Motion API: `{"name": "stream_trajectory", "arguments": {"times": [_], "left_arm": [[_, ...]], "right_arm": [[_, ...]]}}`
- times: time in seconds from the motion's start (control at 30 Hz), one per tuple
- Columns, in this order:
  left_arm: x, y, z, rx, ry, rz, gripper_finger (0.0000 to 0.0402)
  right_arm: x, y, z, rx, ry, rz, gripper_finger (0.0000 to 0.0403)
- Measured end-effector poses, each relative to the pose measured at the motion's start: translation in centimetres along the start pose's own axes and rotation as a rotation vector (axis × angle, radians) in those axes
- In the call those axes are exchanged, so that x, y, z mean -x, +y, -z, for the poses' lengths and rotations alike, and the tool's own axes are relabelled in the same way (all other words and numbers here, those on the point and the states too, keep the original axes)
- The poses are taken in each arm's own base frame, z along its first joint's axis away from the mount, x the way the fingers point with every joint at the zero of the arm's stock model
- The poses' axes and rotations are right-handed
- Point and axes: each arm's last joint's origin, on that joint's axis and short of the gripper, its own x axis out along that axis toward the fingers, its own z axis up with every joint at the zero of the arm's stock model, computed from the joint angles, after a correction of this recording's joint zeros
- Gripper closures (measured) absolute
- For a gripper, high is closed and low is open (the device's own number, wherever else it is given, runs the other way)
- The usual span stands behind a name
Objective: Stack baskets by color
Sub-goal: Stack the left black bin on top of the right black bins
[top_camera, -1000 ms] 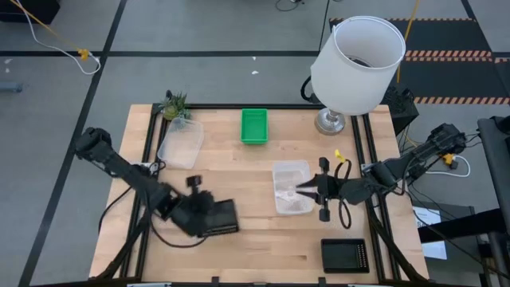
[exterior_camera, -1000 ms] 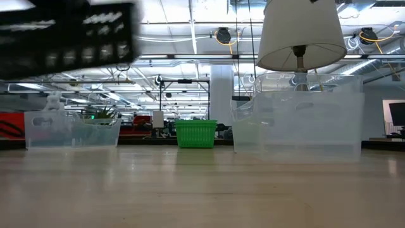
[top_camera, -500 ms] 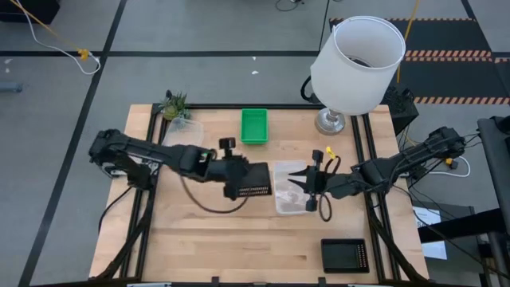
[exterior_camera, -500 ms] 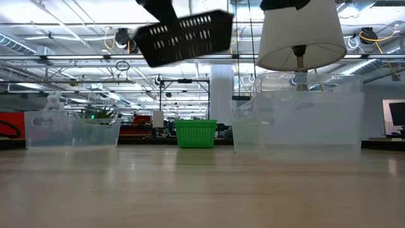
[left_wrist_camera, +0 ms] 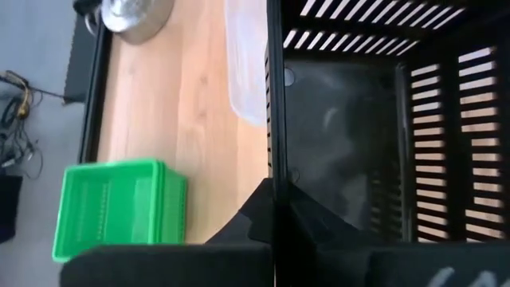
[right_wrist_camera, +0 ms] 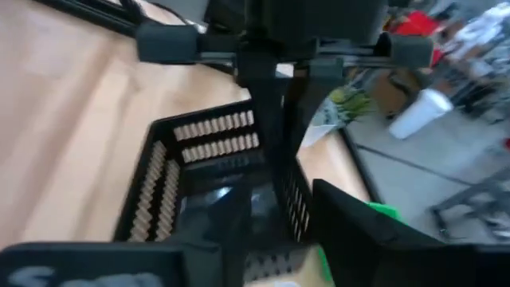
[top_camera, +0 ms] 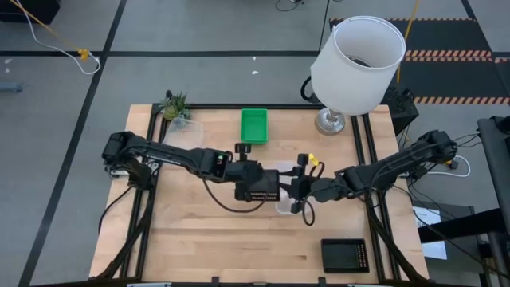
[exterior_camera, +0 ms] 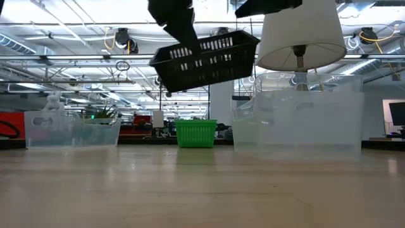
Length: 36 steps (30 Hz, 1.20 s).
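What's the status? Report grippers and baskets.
Left gripper shut on black slotted plastic basket, held aloft mid-table. Right gripper beside it, jaws open just short of its rim. Clear plastic basket underneath.

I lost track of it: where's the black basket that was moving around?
The black basket hangs in the air over the table's middle, held by the left gripper, just left of a clear basket and near the right gripper.
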Motion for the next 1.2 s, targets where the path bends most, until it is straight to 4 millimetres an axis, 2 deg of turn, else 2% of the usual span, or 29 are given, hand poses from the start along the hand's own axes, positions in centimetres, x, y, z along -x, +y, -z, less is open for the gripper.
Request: {"name": "stream_trajectory", "arguments": {"times": [0.17,0.3,0.53,0.7,0.93,1.03,1.2], "left_arm": [[-0.2,-0.4,-0.5,-0.031,-0.047,0.028,0.0391],[-0.4,-0.4,-0.4,-0.026,-0.033,0.032,0.0396],[-0.2,-0.6,-0.5,-0.018,-0.045,0.03,0.0396],[0.0,-1.0,-1.3,0.0,-0.126,0.032,0.0384],[0.5,-1.8,-1.7,-0.071,-0.165,0.035,0.0396],[0.5,-1.8,-1.8,-0.068,-0.17,0.033,0.0389],[0.6,-1.8,-2.2,-0.053,-0.216,0.035,0.0365]], "right_arm": [[-1.2,0.5,0.3,0.058,0.027,0.145,0.0224],[-1.6,0.8,0.7,0.101,0.058,0.16,0.0216],[-1.8,0.7,0.8,0.108,0.064,0.161,0.0261],[-2.0,0.7,1.1,0.126,0.085,0.108,0.0299],[-2.0,0.7,1.4,0.144,0.105,0.084,0.0358],[-2.0,0.7,1.4,0.143,0.104,0.08,0.0386],[-2.0,0.8,1.5,0.148,0.109,0.077,0.039]]}}
